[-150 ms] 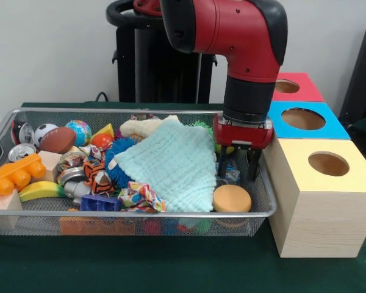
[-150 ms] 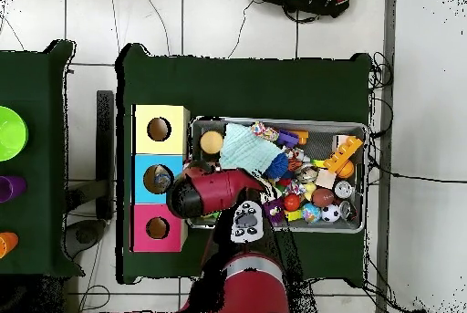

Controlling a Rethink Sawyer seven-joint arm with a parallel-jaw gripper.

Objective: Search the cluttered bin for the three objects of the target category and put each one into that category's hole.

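White tiled floor (image 2: 420, 99) — green tables (image 2: 246, 81)

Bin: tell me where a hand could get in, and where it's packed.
The wire bin has little bare floor showing. Its least crowded end holds the cloth, the round tan block and the tool. The other end is heaped with toys. Green tabletop fronting the bin lies bare.

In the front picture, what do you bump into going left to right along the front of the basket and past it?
Orange block → banana → blue block → mint cloth → tan disc → yellow box.
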